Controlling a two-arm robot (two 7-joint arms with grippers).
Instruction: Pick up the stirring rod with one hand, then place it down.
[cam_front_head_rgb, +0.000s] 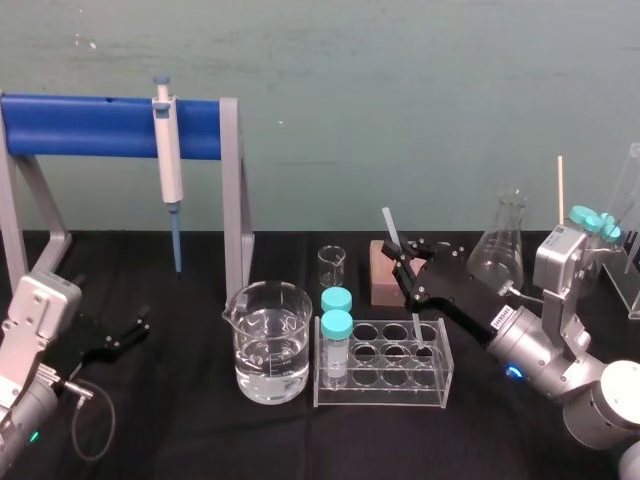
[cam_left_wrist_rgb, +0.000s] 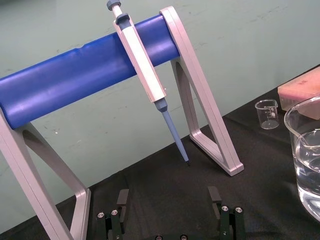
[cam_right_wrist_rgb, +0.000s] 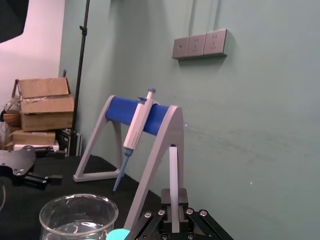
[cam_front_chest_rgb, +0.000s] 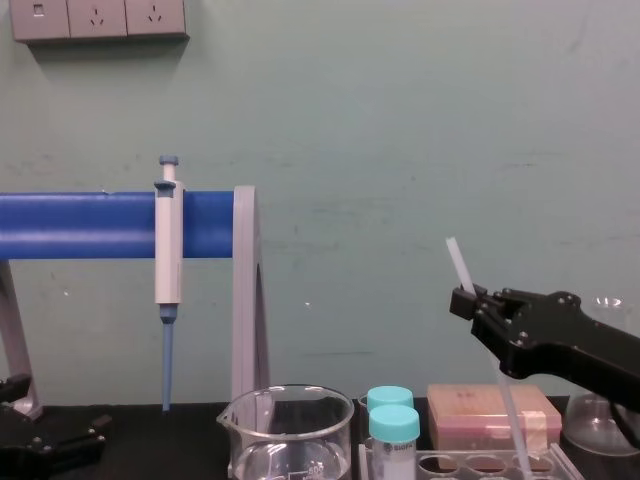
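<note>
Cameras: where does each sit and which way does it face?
Head: looks down at the black table; both arms show.
Chest: low, facing the green wall; right gripper at right holds the thin translucent-white stirring rod.
Left wrist: on parked left gripper, jaws open, facing the white-and-blue pipette.
Right wrist: along jaws shut on the rod.
Shared: all see the pipette.

I read the stirring rod (cam_front_head_rgb: 390, 227) as translucent white | right claw (cam_front_head_rgb: 404, 256) black | left claw (cam_front_head_rgb: 127, 332) black | desk (cam_front_head_rgb: 180, 425) black | pipette (cam_front_head_rgb: 168, 150) white, tip (cam_front_head_rgb: 176, 250) blue | stand bar (cam_front_head_rgb: 80, 125) blue, legs (cam_front_head_rgb: 233, 190) grey | vial caps (cam_front_head_rgb: 337, 322) teal | block (cam_front_head_rgb: 382, 278) pinkish-brown | wall (cam_front_head_rgb: 400, 100) pale green
</note>
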